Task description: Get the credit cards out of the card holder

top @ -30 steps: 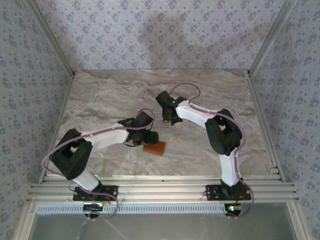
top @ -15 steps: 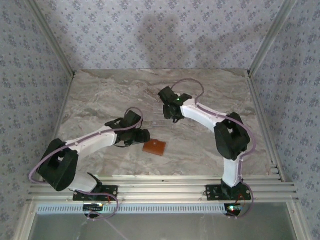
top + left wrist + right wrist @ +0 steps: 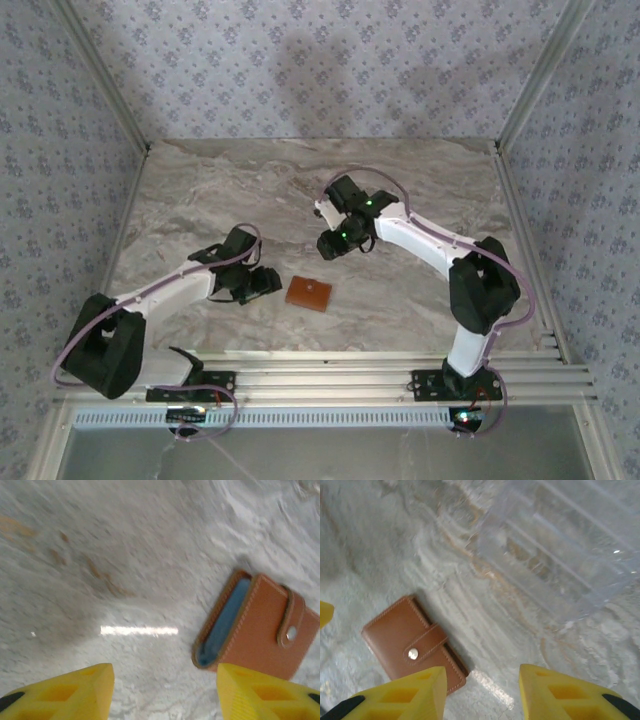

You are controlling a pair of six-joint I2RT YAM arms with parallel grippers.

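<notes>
Card holder (image 3: 309,293): an orange-brown leather wallet lying flat on the table (image 3: 200,200), folded shut, on the near half of the table between the two arms.
Card holder, left wrist view (image 3: 260,630): its open edge faces the camera and gapes a little, showing blue lining inside a brown stitched rim.
Card holder, right wrist view (image 3: 412,647): its leather face with the strap is up and it lies at a slant.
Strap (image 3: 427,644): it wraps over one edge of the card holder and is fastened by a small metal snap (image 3: 413,653); the left wrist view shows the same strap (image 3: 289,622).
Credit cards: none can be made out; whatever the card holder contains is hidden by its covers.
Left gripper (image 3: 266,284): just to the left of the card holder in the overhead view, clear of it and pointing toward it.
Left gripper, own camera (image 3: 164,680): the yellow fingers (image 3: 65,690) stand apart with bare table between them; the card holder is off to their right and not between them.
Left jaws: spread, holding nothing.
Right gripper (image 3: 331,247): on the far side of the card holder, slightly to its right, and apart from it.
Right gripper, own camera (image 3: 482,680): the yellow fingers (image 3: 560,692) are parted over bare table; the card holder lies to their left and touches neither.
Right jaws: spread, holding nothing.
Clear plastic tray (image 3: 560,545): see-through and ribbed, standing on the table up and to the right of the card holder in the right wrist view, well apart from it.
</notes>
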